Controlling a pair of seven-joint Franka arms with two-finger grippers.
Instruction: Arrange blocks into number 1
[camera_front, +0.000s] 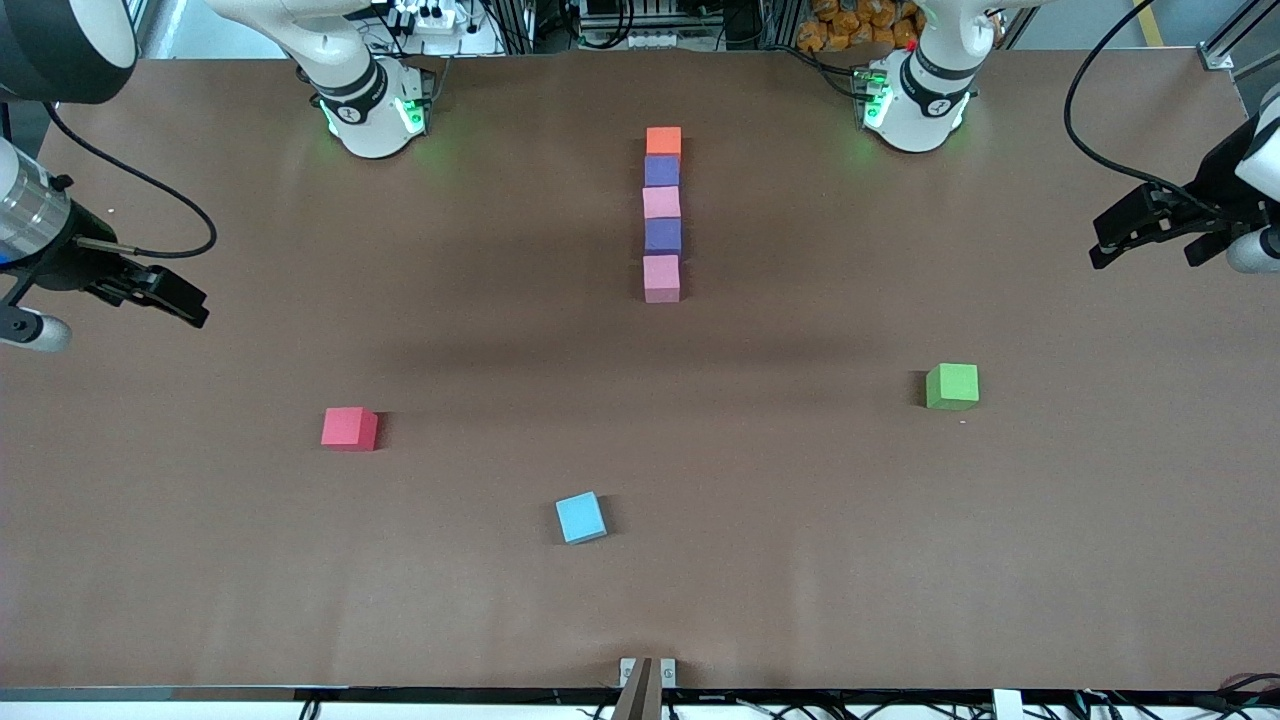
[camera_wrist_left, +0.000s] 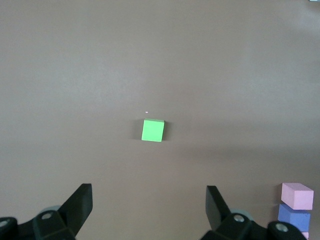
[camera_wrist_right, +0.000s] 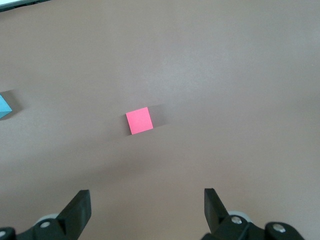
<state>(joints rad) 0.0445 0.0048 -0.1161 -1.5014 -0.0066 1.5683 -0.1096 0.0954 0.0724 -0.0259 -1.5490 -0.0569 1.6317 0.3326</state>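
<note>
A: Where are the two tools?

B: The left tool (camera_front: 1145, 235) hangs over the counter's edge at the left arm's end, fingers spread wide with nothing between them. The right tool (camera_front: 165, 292) hangs over the right arm's end of the brown counter (camera_front: 800, 520), fingers likewise apart and empty. In each wrist view the two black fingers (camera_wrist_left: 80, 205) stand well apart above bare counter.

A: What lies closest to them?

B: A small matte green foam cube (camera_front: 951, 386) sits on the counter toward the left arm's end. A small matte red foam cube (camera_front: 349, 428) sits toward the right arm's end. A small light blue foam cube (camera_front: 580, 517) lies nearer the front camera than both, roughly midway, turned slightly askew.

A: And the blocks for the number?

B: Five form one straight line at mid-counter, running from the arms' bases toward the front camera, each touching the next. The small matte orange foam cube (camera_front: 663, 141) is farthest from the camera, then a purple foam cube (camera_front: 661, 171), a pink foam cube (camera_front: 661, 202), a second purple foam cube (camera_front: 662, 236), and a second pink foam cube (camera_front: 661, 278) nearest the camera. All lie well apart from the tools.
</note>
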